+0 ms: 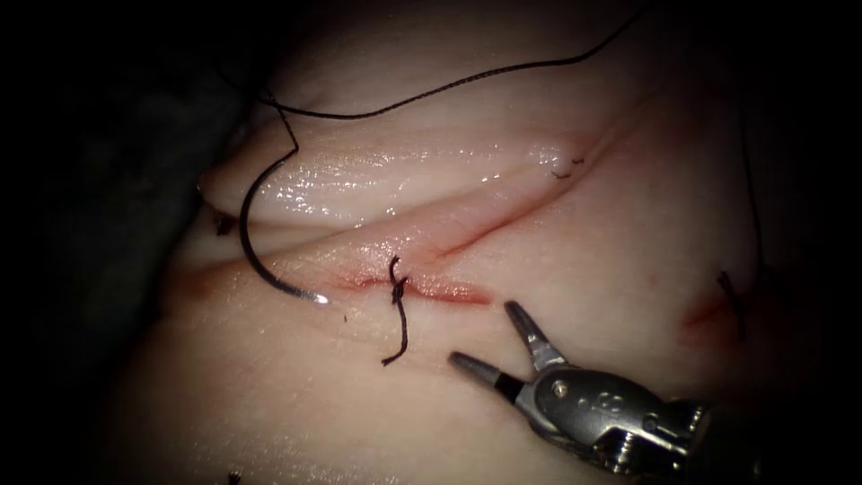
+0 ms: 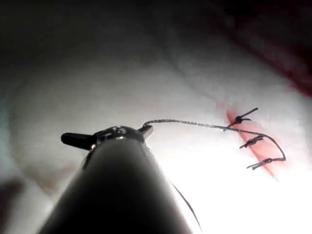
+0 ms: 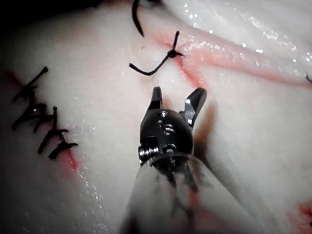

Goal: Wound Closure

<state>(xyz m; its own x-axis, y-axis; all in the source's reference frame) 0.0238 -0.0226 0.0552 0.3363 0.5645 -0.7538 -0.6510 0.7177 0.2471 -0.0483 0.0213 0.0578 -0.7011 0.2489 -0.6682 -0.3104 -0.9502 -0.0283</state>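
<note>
The curved needle (image 1: pixel 244 224) lies loose on the tissue (image 1: pixel 575 251) at the left end of the cut (image 1: pixel 449 241), and neither tool holds it. Its bright tip rests on the surface just left of a tied knot (image 1: pixel 396 289). Thread (image 1: pixel 449 85) runs from the needle's tail up and away to the right. My right tool (image 1: pixel 483 332) hovers right of the knot, jaws open and empty; the right wrist view shows the right tool (image 3: pixel 178 92) just short of the knot (image 3: pixel 171 52) and the needle (image 3: pixel 136 19). My left tool (image 2: pixel 107 133) has its jaws spread, with a thread (image 2: pixel 195 124) lying by one jaw.
Red fluid (image 1: pixel 453 291) stains the cut beside the knot. Several older stitches (image 3: pixel 44 122) sit on another cut; the left wrist view shows tied stitches (image 2: pixel 251 141). A short stitch (image 1: pixel 732 301) lies far right, and a tiny one (image 1: pixel 564 171) sits near the cut's upper end.
</note>
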